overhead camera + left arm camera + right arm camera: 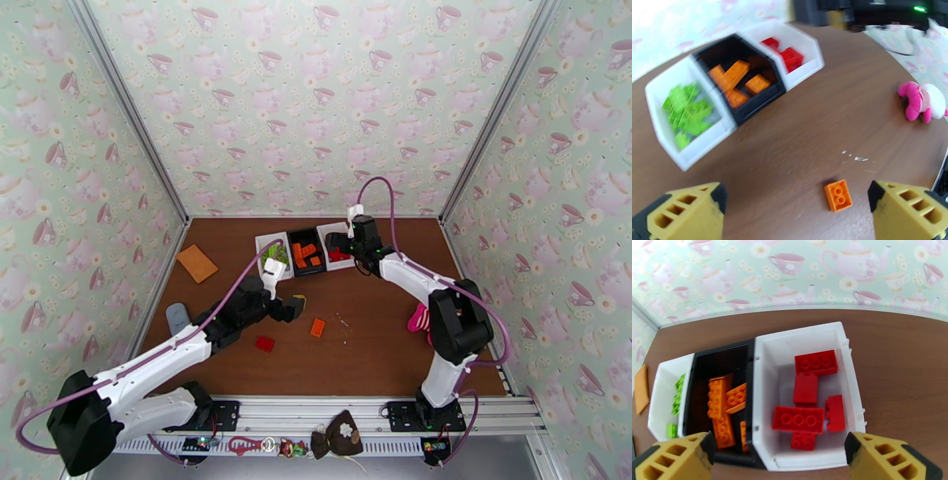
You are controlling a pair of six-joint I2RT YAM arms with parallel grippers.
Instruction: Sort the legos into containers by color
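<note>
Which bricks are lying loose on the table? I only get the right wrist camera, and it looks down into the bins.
Observer: One small orange studded plastic brick lies loose on the brown table.
Operator: Any red ones out there?
Observer: Yes, one small red plastic brick lies to the left of the orange one, not touching it.
Operator: Which arm is closer to them?
Observer: The left pincer. It is open and empty, with the orange brick just ahead of it.
</note>
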